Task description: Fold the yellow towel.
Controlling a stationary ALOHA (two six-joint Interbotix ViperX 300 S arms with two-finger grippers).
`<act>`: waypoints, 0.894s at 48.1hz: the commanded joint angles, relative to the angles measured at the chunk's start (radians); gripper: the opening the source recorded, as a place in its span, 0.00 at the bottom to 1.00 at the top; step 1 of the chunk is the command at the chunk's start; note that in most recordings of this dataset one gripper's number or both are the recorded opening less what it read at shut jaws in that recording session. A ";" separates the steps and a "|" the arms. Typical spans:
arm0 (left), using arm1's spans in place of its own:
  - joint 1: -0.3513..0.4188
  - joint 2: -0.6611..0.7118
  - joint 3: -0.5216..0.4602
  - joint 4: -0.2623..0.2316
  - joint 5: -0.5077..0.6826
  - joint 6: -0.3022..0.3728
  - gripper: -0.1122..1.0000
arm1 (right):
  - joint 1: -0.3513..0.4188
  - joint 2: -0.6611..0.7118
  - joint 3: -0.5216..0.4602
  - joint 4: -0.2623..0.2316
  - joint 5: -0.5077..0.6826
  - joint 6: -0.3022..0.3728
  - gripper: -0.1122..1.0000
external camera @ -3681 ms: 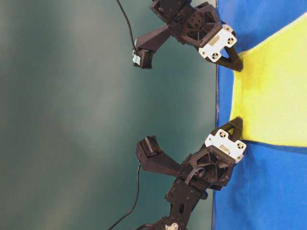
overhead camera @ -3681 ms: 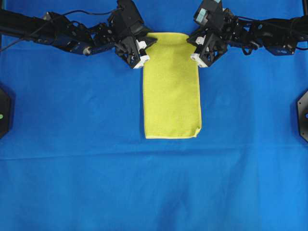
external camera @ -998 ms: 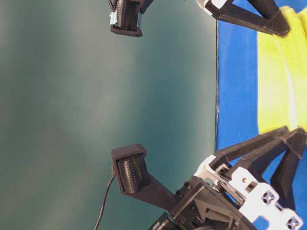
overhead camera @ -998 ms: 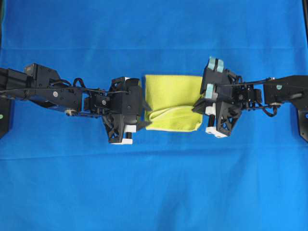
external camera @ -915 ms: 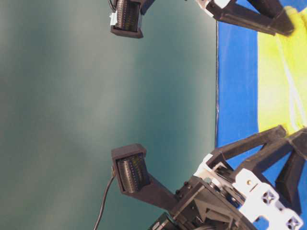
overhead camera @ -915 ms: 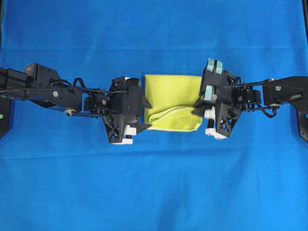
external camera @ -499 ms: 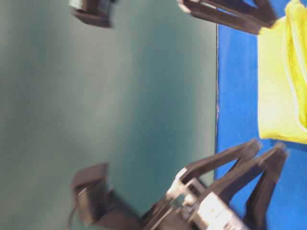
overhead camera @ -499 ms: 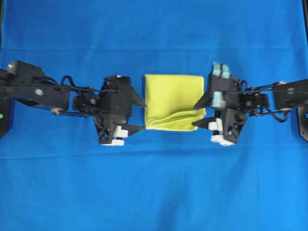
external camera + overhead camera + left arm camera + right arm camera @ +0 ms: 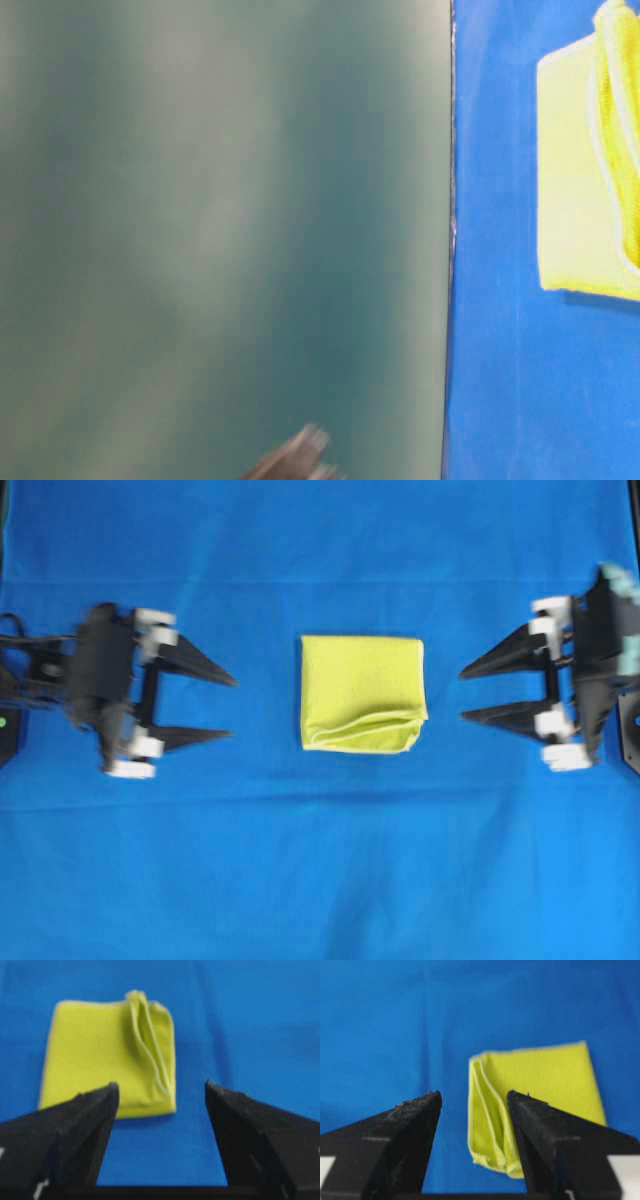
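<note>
Overhead view showed the yellow towel (image 9: 361, 693) folded into a small rectangle at the middle of the blue cloth (image 9: 320, 870). Left gripper (image 9: 232, 708) and right gripper (image 9: 462, 694) stood well apart from it, jaws spread, holding nothing.

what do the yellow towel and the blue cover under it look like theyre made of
Yellow towel: soft matte cloth, probably microfibre; it lies in limp layers with a pale stitched hem. Blue cloth: thin woven fabric by the look, matte, with faint creases; the weave is too blurred to tell.
</note>
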 commanded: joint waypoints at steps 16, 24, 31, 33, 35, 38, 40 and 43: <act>-0.005 -0.451 0.256 0.000 -0.040 0.000 0.70 | -0.017 -0.364 0.178 -0.054 -0.011 -0.003 0.64; -0.005 -0.581 0.345 0.000 -0.021 -0.002 0.70 | -0.020 -0.410 0.258 -0.051 -0.067 -0.003 0.64; -0.005 -0.643 0.383 -0.003 -0.020 -0.002 0.70 | -0.031 -0.400 0.288 -0.044 -0.117 0.005 0.64; -0.005 -0.649 0.385 -0.002 -0.020 -0.002 0.70 | -0.034 -0.397 0.288 -0.043 -0.121 0.005 0.64; -0.005 -0.652 0.385 -0.003 -0.015 -0.002 0.70 | -0.037 -0.396 0.290 -0.043 -0.123 0.005 0.64; -0.005 -0.653 0.383 -0.003 -0.006 -0.002 0.70 | -0.040 -0.399 0.288 -0.044 -0.123 0.005 0.64; -0.005 -0.653 0.383 -0.003 0.000 -0.002 0.70 | -0.041 -0.399 0.288 -0.043 -0.123 0.005 0.64; -0.005 -0.653 0.383 -0.003 0.000 -0.002 0.70 | -0.043 -0.399 0.287 -0.044 -0.123 0.005 0.64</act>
